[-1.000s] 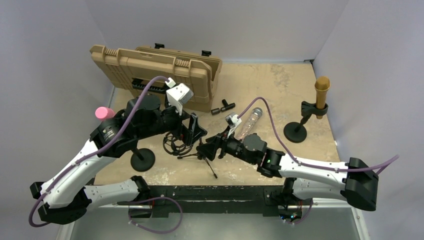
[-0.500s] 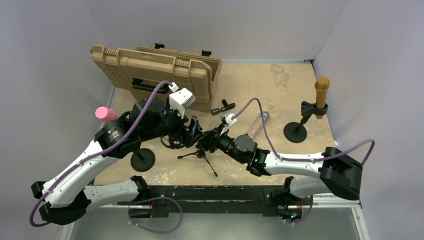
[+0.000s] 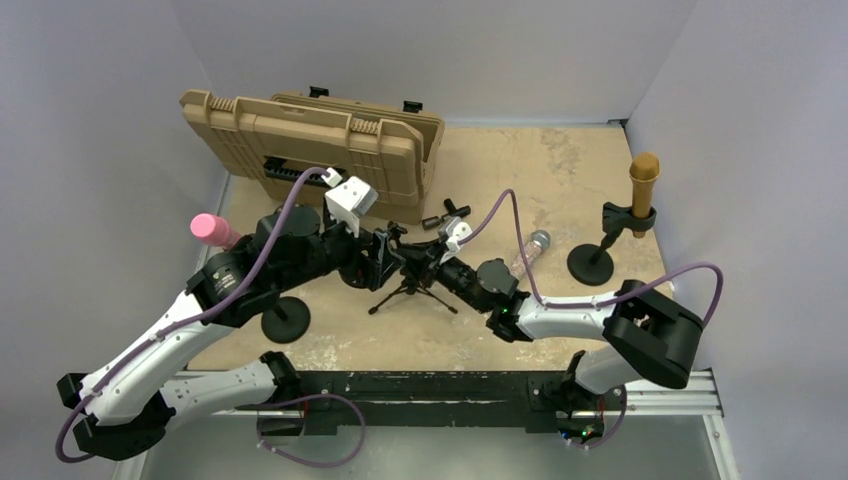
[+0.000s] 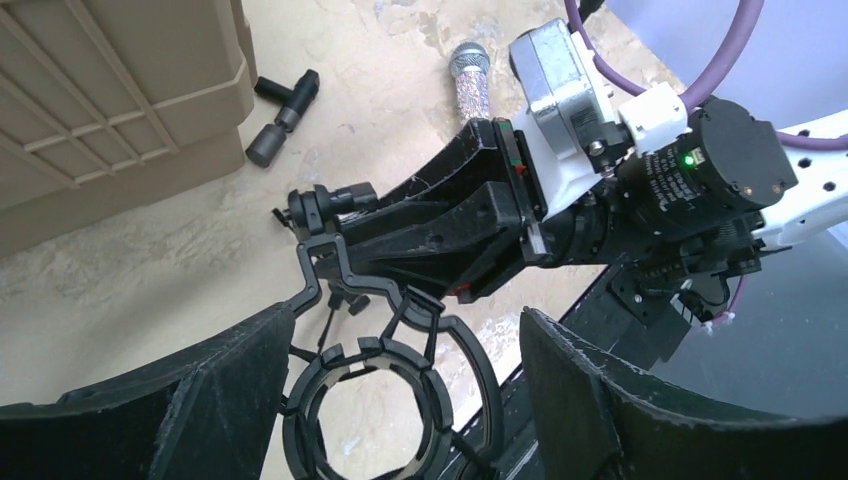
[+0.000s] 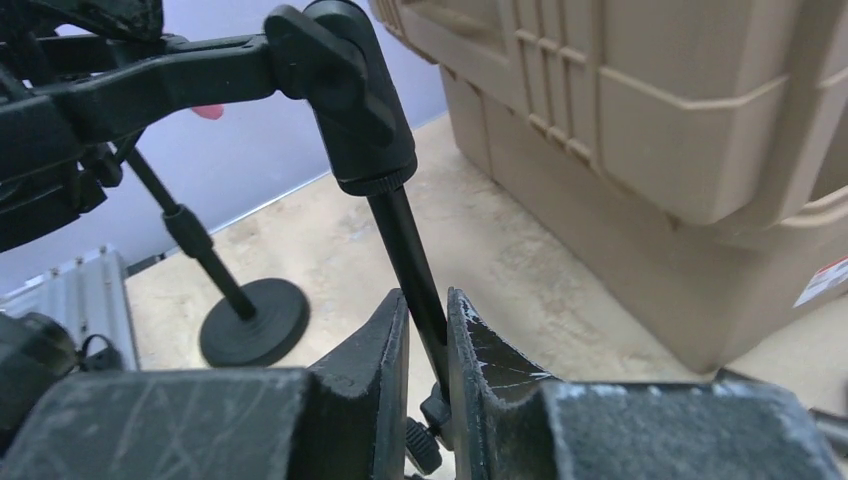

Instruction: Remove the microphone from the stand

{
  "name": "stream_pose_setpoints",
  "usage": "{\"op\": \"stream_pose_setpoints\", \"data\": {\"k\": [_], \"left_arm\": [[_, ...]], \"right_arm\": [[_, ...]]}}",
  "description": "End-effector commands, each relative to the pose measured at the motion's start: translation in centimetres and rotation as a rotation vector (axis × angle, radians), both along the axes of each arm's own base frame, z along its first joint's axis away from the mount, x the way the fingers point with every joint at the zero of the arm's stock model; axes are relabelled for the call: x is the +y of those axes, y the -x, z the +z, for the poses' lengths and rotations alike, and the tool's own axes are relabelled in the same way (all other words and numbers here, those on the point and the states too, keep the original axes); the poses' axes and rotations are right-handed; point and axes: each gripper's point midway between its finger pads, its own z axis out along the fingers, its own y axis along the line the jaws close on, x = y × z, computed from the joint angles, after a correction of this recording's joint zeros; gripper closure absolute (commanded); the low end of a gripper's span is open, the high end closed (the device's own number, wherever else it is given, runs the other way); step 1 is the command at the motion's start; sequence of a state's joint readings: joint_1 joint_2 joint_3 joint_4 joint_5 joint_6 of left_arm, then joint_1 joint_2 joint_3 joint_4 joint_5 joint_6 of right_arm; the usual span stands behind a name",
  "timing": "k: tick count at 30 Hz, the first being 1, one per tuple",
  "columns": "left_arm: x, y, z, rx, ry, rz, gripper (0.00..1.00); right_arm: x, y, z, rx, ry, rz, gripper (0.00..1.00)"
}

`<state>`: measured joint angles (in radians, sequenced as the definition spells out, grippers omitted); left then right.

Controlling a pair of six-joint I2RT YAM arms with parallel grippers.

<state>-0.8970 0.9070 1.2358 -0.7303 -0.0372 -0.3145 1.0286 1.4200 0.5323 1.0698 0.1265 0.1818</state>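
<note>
Right gripper (image 5: 428, 322) was clamped on stand (image 5: 405, 240); left gripper (image 4: 405, 375) sat mostly open around empty ring (image 4: 365, 415). Microphone (image 3: 535, 245) lay free at 3 o'clock; likely next: release stand.

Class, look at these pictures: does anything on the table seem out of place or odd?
A sparkly silver microphone lies flat on the table, while the gold microphone stands in its holder. The ring mount on the small tripod is empty. Nothing looks spilled or broken.
</note>
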Motion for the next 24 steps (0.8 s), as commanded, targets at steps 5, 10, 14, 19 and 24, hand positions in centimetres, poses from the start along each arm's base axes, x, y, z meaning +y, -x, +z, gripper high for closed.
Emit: {"op": "stream_pose_setpoints", "data": {"k": [5,10,14,19,24], "left_arm": [[-1.8,-0.4,-1.3,0.066,-0.001,-0.019,0.19],[-2.7,-0.3,-1.1,0.072,0.021,-0.049,0.19],[-3.1,-0.4,-0.6,0.059,0.025,-0.067,0.18],[-3.2,-0.6,-0.2,0.044,0.028,-0.071,0.18],[-3.4,-0.5,0.2,0.043,0.045,-0.077,0.16]], "right_arm": [[-0.4,-2.9,7.3,-0.216,-0.153,-0.030,0.81],[-0.5,-2.9,5.5,-0.070,-0.136,-0.024,0.55],[-0.6,-2.6,3.1,0.098,-0.113,-0.026,0.43],[-0.5,-1.5,-1.4,0.304,-0.055,-0.003,0.35],[-0.7,0.6,-2.8,0.430,-0.078,0.059,0.34]]}}
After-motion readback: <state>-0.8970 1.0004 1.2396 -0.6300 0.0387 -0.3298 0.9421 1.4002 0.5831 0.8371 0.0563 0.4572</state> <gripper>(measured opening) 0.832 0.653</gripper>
